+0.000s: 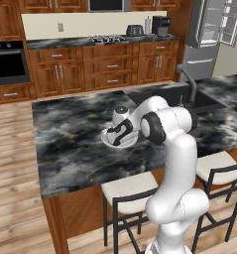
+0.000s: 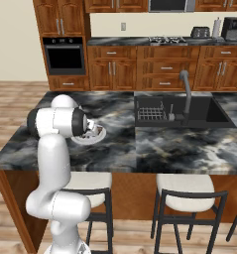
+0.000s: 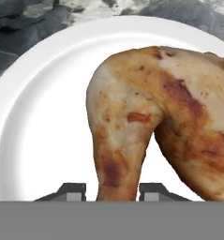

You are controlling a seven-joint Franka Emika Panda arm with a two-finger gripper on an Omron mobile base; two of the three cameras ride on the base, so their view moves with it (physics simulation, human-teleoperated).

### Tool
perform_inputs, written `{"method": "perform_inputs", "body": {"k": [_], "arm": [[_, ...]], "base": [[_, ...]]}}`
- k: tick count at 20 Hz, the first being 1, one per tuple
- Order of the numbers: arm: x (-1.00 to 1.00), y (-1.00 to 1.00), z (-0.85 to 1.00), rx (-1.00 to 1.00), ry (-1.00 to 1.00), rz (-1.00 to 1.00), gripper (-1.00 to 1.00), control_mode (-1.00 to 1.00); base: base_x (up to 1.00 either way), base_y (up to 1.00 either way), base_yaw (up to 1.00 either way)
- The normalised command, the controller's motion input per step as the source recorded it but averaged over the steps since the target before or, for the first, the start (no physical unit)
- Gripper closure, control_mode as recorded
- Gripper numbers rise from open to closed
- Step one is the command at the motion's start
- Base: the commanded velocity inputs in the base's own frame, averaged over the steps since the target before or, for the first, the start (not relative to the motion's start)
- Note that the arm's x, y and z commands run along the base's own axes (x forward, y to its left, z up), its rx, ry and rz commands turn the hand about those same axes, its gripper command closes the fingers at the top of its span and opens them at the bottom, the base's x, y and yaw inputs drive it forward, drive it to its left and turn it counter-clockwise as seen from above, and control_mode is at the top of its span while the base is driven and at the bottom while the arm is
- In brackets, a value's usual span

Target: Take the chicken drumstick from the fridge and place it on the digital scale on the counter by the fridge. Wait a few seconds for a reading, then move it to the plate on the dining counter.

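The chicken drumstick [image 3: 146,108], golden-brown with darker patches, lies on the round white plate [image 3: 38,117] on the dining counter [image 1: 70,134]. My gripper [image 3: 112,190] points down over the plate [image 1: 107,141], its two fingertips on either side of the drumstick's narrow end. The left fingertip [image 3: 72,191] stands slightly apart from the meat, and the jaws look a little open. In the right base view the gripper [image 2: 90,131] sits low over the plate [image 2: 97,135], with my arm hiding most of it. The fridge [image 1: 209,34] stands at the back right with its doors open. The digital scale is on the back counter.
A sunken sink [image 2: 189,111] with a tall tap [image 2: 185,94] lies to the right of the plate. Stools [image 1: 130,191] stand along the counter's near side. A toaster [image 1: 135,31] and a coffee machine [image 1: 160,25] sit on the back counter.
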Motion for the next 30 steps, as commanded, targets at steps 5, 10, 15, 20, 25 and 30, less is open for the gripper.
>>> {"method": "perform_inputs", "body": {"k": [5, 10, 15, 20, 25, 30], "arm": [[-0.05, 0.00, 0.00, 0.00, 0.00, -0.01, -1.00, -1.00], [-0.25, 0.00, 0.00, 0.00, 0.00, -0.05, -1.00, -1.00], [-0.51, 0.00, 0.17, 0.00, -0.04, -0.06, -1.00, -1.00], [-0.76, 0.00, 0.67, 0.01, -0.13, -0.07, -1.00, -1.00], [-0.93, 0.00, 0.95, 0.03, -0.19, -0.08, -1.00, -1.00], [-1.00, 0.00, 1.00, 0.07, -0.12, -0.10, -1.00, -1.00]], "base": [[0.00, 0.00, 0.00], [0.00, 0.00, 0.00], [0.00, 0.00, 0.00], [0.00, 0.00, 0.00], [0.00, 0.00, 0.00], [0.00, 0.00, 0.00]]}}
